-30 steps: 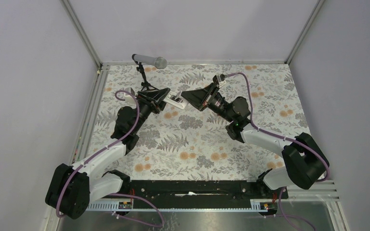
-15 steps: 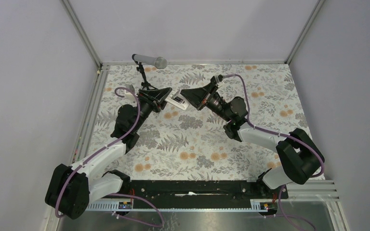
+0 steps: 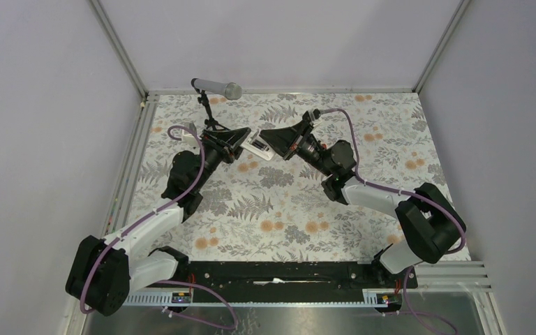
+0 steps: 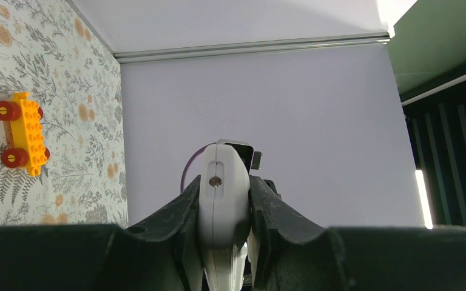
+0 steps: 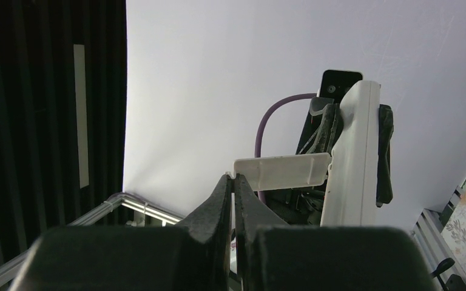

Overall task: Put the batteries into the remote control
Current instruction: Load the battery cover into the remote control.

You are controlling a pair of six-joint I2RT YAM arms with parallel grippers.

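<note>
White plastic remote control (image 4: 221,209) is clamped in the left jaws. From the left wrist it is seen end-on: only the rounded end with one small hole shows. Its lower part is cut off by the black jaw bodies.

Right jaws are closed on one end of the flat white cover piece (image 5: 282,171). The cover's far end touches the long edge of the remote control, which is seen side-on here, so the compartment is hidden. Batteries cannot be made out in any view.

In the top view the remote control is held between the two arms over the far part of the table (image 3: 286,209), too small for finer detail.

- Microphone (image 3: 215,86) on a stand, just behind the left jaws.
- Purple cable (image 5: 273,121) loops behind the remote control, partly covered by it.
- Orange toy car (image 4: 21,133) with red wheels lies on the floral table, well apart; seen only from the left wrist.
</note>
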